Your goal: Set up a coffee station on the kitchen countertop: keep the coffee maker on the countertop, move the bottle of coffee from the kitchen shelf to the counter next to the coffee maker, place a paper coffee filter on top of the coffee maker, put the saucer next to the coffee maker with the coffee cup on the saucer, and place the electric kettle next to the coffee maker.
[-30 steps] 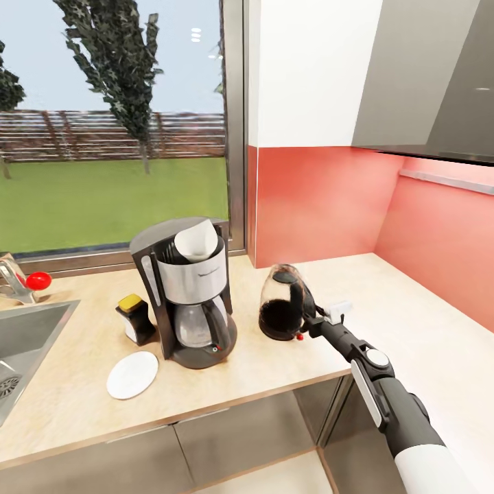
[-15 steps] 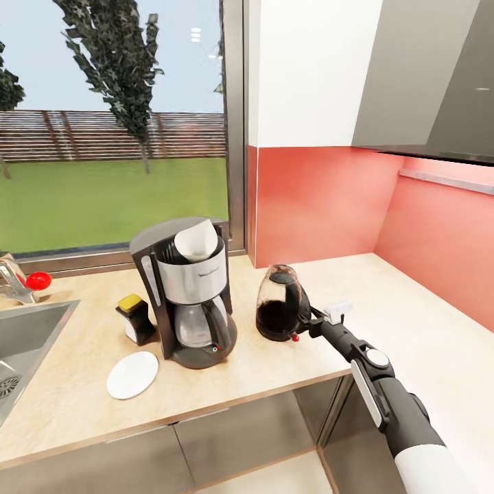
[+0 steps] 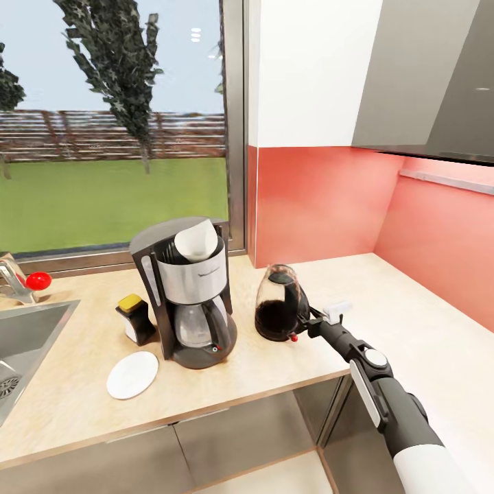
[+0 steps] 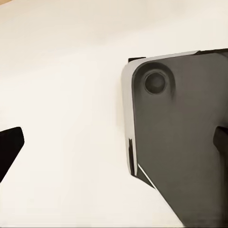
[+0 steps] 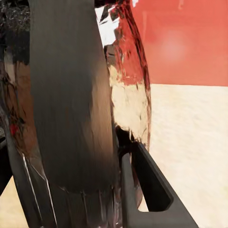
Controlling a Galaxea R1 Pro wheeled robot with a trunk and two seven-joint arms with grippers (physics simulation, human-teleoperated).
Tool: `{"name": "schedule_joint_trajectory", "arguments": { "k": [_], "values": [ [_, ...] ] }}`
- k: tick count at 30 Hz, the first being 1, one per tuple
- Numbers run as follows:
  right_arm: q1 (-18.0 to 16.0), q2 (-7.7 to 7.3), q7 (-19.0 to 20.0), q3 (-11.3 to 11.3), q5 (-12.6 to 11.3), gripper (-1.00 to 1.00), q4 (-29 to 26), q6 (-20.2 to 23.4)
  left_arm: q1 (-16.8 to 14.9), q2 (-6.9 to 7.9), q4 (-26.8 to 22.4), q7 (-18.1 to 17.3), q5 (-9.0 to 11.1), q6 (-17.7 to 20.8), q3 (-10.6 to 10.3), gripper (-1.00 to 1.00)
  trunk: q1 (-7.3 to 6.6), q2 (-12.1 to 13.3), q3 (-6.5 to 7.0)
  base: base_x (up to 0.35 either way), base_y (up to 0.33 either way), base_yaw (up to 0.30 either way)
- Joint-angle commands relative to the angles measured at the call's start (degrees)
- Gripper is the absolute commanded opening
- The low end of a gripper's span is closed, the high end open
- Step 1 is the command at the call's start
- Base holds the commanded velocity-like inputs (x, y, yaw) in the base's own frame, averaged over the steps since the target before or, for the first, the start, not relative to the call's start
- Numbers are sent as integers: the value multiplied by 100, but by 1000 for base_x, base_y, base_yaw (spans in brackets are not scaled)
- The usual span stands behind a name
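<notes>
Beside boxy coffee maker (image 3: 185,295): rounded glass kettle (image 3: 276,304), gripped.

Black-and-silver coffee maker (image 3: 189,302), white saucer (image 3: 132,374), dark glass kettle (image 3: 278,303), beige countertop (image 3: 384,302), coral-red backsplash (image 3: 315,206).

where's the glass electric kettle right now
In the head view, the clear glass electric kettle stands on the light wooden countertop, right of the black and silver coffee maker, with the right gripper at its handle.
</notes>
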Motion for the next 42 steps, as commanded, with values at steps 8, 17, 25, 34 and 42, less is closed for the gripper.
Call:
{"name": "schedule_joint_trajectory", "arguments": {
  "k": [8,17,25,34,42],
  "values": [
    [-3,19,-3,-5,-35,-100,-49,45,3,-5,105,-16,-42,-5,35,100,3,-12,-11,0,0,0],
    [-5,44,-10,-15,-44,-100,-239,45,4,-6,182,-16,-42,4,35,100,3,-12,-11,0,74,0],
    [-3,46,-7,-15,-43,-100,-236,45,4,-6,185,-16,-42,-3,34,100,3,-12,-11,5,17,0],
    [-3,46,-10,-21,-35,-100,-226,45,4,0,189,-16,-42,-5,35,100,3,-12,-11,43,45,0],
    [-3,46,-4,-24,-35,-100,-209,45,4,-6,190,-16,-42,-5,35,100,3,-12,-11,32,61,0]
  ]
}}
